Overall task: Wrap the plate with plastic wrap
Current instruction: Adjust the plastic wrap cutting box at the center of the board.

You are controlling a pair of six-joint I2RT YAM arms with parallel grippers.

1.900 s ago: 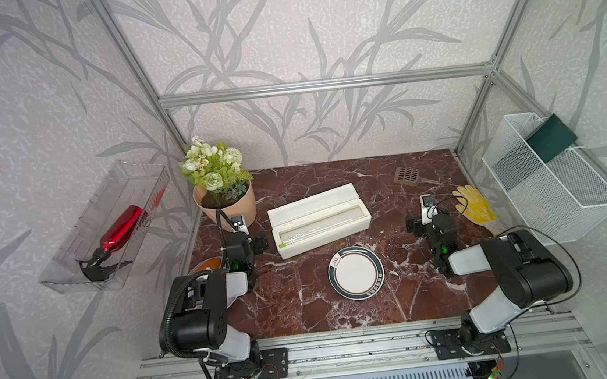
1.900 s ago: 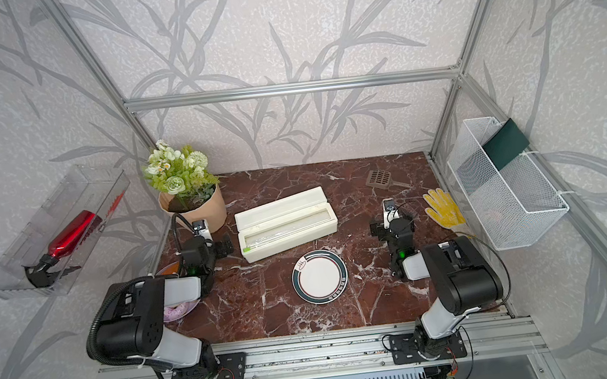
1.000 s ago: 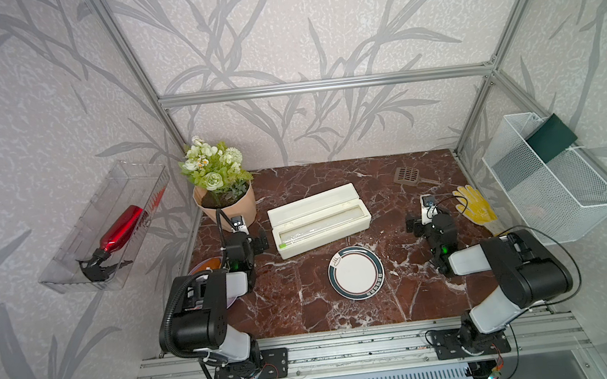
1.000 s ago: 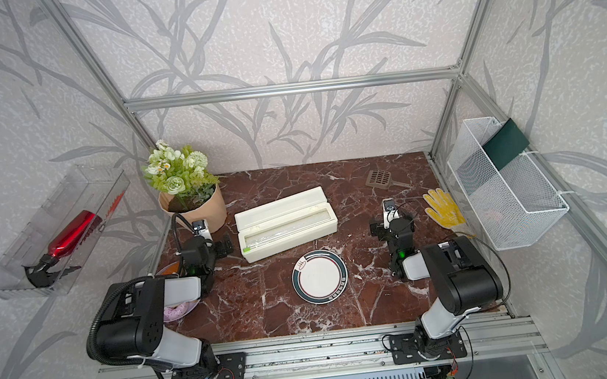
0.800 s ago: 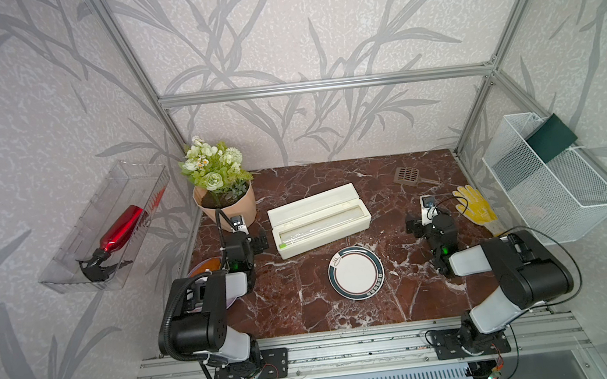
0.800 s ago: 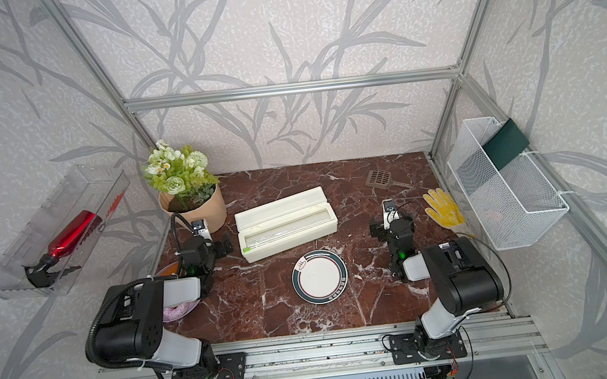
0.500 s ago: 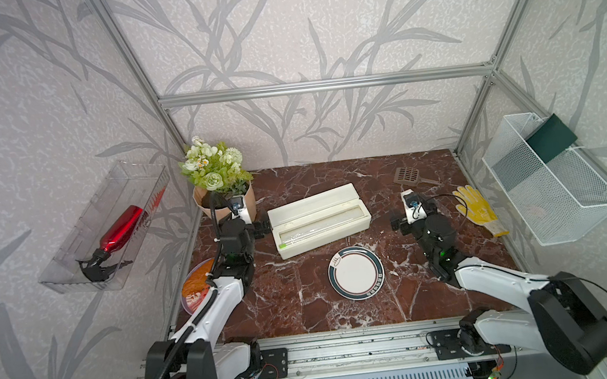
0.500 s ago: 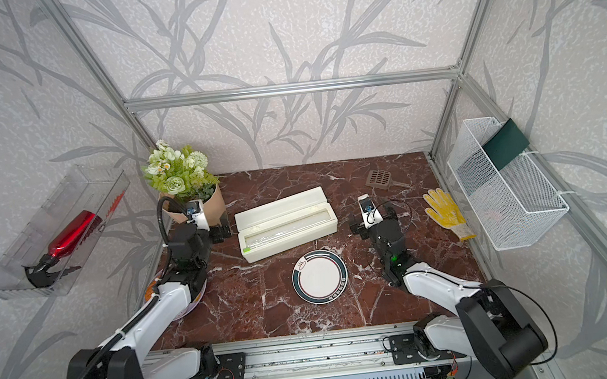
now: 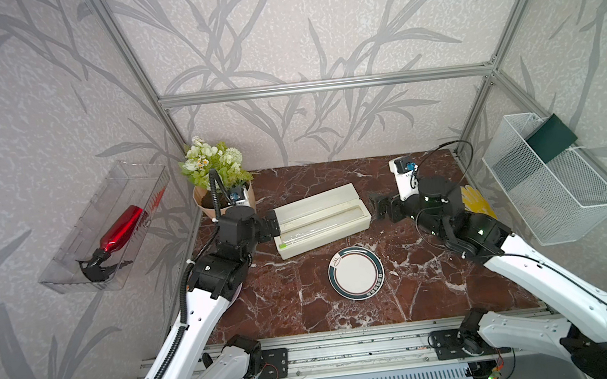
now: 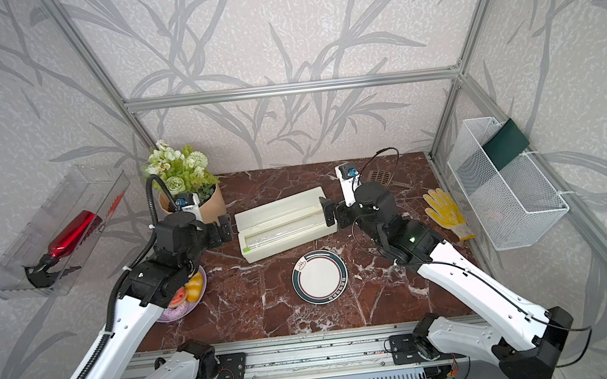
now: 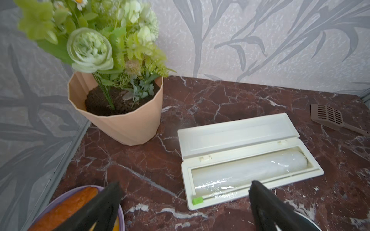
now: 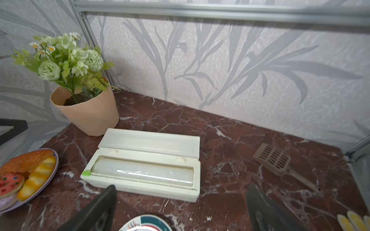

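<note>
Top view: plate (image 9: 356,278) apart from right gripper (image 9: 386,208) (splayed)

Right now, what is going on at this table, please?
Wrapping has not started yet. The robot's left gripper and right gripper, fingers wide open and empty, sit at opposite ends of the open dispenser box. The plastic wrap is on its roll inside the box. The plate lies bare in front of it.
</note>
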